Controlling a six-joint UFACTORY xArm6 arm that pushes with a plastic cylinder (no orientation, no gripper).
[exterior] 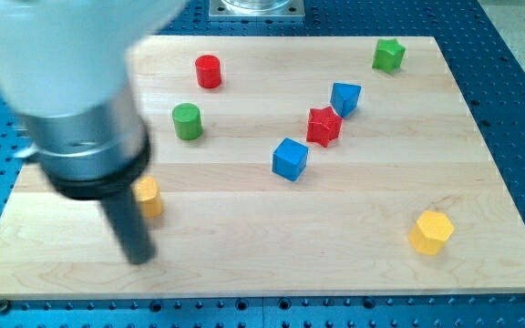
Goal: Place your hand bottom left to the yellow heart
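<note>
The yellow heart (149,197) lies at the board's left, partly hidden behind my rod. My tip (138,258) rests on the board just below and slightly left of it, at the view's bottom left. A yellow hexagon block (430,231) sits at the lower right. A blue cube (290,158) and a red star block (324,126) lie mid-board, with another blue block (345,97) above them. A green cylinder (187,121) and a red cylinder (209,71) stand upper left. A green star block (388,55) is at the top right.
The wooden board (272,255) lies on a blue perforated table (518,55). The arm's large white and grey body (71,100) covers the view's upper left. A metal base plate (255,7) shows at the top edge.
</note>
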